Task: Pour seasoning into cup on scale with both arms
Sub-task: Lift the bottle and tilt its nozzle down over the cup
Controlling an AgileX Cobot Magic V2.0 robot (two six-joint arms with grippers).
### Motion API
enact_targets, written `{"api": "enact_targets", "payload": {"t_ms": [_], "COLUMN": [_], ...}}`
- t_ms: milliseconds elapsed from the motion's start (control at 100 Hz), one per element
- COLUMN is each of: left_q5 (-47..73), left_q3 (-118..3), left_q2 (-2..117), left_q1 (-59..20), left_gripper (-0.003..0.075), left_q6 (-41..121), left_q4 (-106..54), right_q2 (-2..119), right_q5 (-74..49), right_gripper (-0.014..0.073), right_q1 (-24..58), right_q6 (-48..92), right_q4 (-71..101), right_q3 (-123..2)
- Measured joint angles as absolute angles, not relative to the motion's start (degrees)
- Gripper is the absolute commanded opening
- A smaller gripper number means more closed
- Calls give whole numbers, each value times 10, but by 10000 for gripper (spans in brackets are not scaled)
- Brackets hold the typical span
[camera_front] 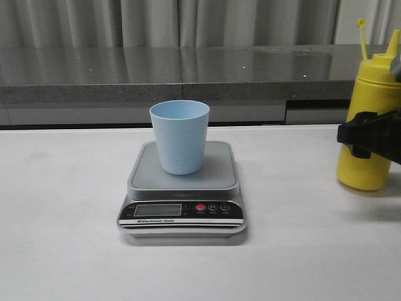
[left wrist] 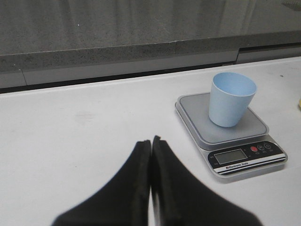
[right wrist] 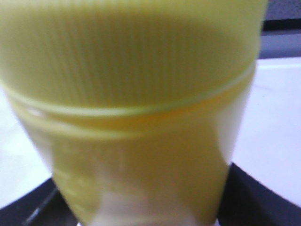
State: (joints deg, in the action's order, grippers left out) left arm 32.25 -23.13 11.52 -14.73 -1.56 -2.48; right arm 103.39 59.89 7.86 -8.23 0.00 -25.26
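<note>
The pale blue cup (camera_front: 180, 135) stands upright on the platform of the silver-grey scale (camera_front: 182, 213) at the table's middle. The yellow seasoning bottle (camera_front: 369, 125) stands at the right edge of the front view, nozzle up, its tethered cap sticking up beside it. My right gripper (camera_front: 363, 135) is shut around the bottle's middle. In the right wrist view the bottle (right wrist: 141, 117) fills the frame between the black fingers (right wrist: 256, 200). My left gripper (left wrist: 151, 140) is shut and empty over bare table, left of the scale (left wrist: 235, 136) and cup (left wrist: 231, 99). It is out of the front view.
A grey stone ledge (camera_front: 188, 75) runs along the back of the white table (camera_front: 62, 207), with curtains behind it. The scale's display (camera_front: 158, 210) looks blank.
</note>
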Motion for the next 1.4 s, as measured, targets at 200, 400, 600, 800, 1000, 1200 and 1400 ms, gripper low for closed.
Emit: {"api": "enact_targets", "payload": {"t_ms": [200,400,600,800,1000,1200,1400], "left_q5": [322,322,322,322,322,322,322], "left_q3": [-231,-231,-231,-231,-231,-231,-231], "left_q2": [115,115,115,115,115,115,115], "left_q1": [-147,-147,-147,-147,-147,-147,-147], "left_gripper": [-20,-20,-20,-20,-20,-20,-20], "left_q6": [-16,-16,-16,-16,-16,-16,-16], "left_q4": [-25,-25,-25,-25,-25,-25,-25], "right_q2": [968,888,834,828,828,828,835], "right_q5": [497,285,59,-94,-124,-146,-212], "right_gripper": [347,345,339,339,339,339,339], "right_q1": [79,80,89,139,191,229,246], "right_q6": [-82,-82,-82,-82,-82,-82,-82], "right_q4": [-50,-109,-212,-335,-459,-543,-556], "right_q3": [-263,-319,-409,-486,-518,-520,-559]}}
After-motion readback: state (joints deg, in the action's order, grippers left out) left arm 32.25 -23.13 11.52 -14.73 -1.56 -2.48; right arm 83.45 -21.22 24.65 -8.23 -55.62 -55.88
